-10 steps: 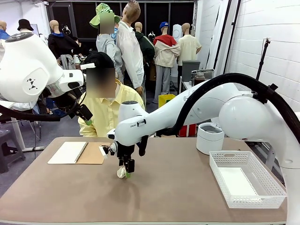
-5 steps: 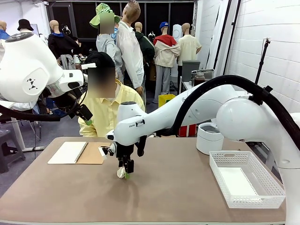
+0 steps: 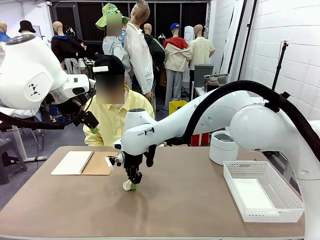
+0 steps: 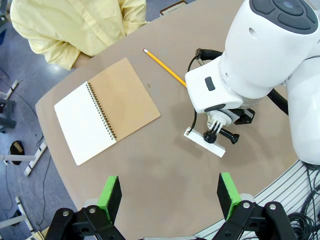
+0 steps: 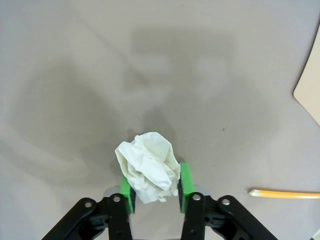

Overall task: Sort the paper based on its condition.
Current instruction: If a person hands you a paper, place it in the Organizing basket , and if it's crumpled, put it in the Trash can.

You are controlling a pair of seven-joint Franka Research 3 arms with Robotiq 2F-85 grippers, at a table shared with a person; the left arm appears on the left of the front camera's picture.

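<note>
I have my right gripper (image 3: 132,184) low over the counter (image 3: 175,205) middle, fingers (image 5: 184,178) pinched on a crumpled paper ball (image 5: 148,167) to sort it apart from flat sheets, while my left gripper (image 4: 170,195) hovers open above.

One crumpled paper ball (image 5: 147,172), one notebook (image 4: 106,109), one pencil (image 4: 165,68), one basket (image 3: 262,196).

There is small dark lettering on the side of the right arm (image 3: 145,134) in the front view, but it is too small to be read, and on the other things I cannot read any text, number or sign.
</note>
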